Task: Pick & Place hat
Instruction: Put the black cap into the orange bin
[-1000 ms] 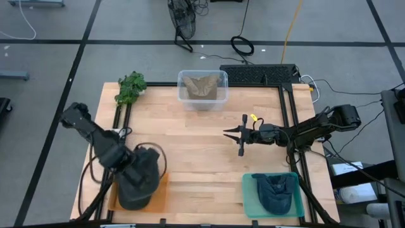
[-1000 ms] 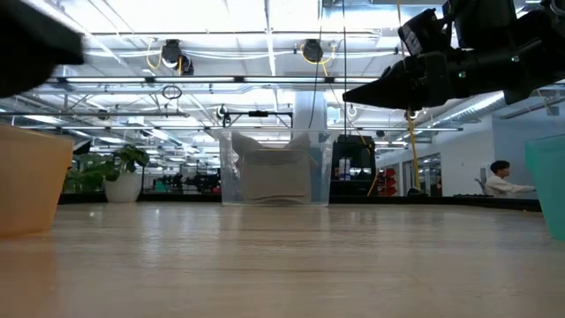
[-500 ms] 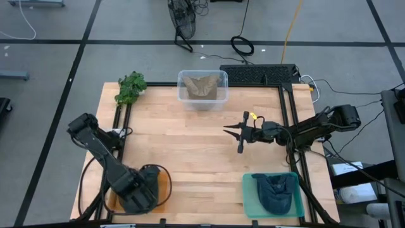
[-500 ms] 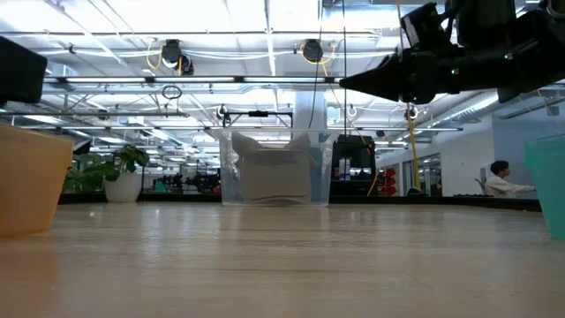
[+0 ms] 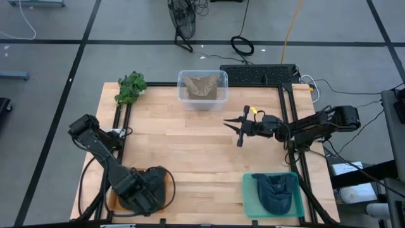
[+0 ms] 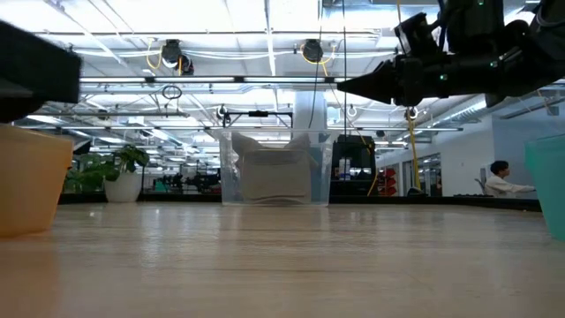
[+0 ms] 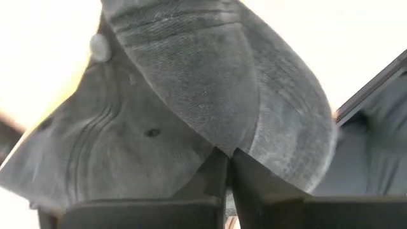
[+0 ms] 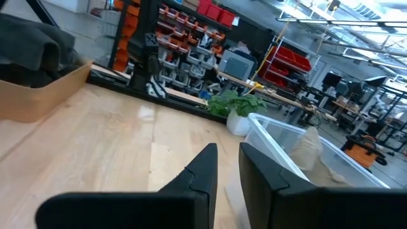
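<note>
We have the left tool (image 5: 147, 193) pinching the dark hat (image 5: 152, 189) by a fold of fabric, w/ the hat right under it over the orange tray (image 5: 111, 198) at the near-left desk (image 5: 190, 152) corner, prob. so it drops inside the tray. Right tool (image 5: 236, 130) hangs mid-desk, fingers (image 8: 197, 172) only slightly apart, empty, b/w the clear bin (image 5: 202, 88) ahead of it & the green tray (image 5: 250, 193) behind, likely parked clear of the left arm's path.

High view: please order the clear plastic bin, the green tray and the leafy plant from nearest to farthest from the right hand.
From the right hand:
1. Clear plastic bin, at the table's far edge.
2. Green tray, at the near right corner.
3. Leafy plant, at the far left corner.
</note>
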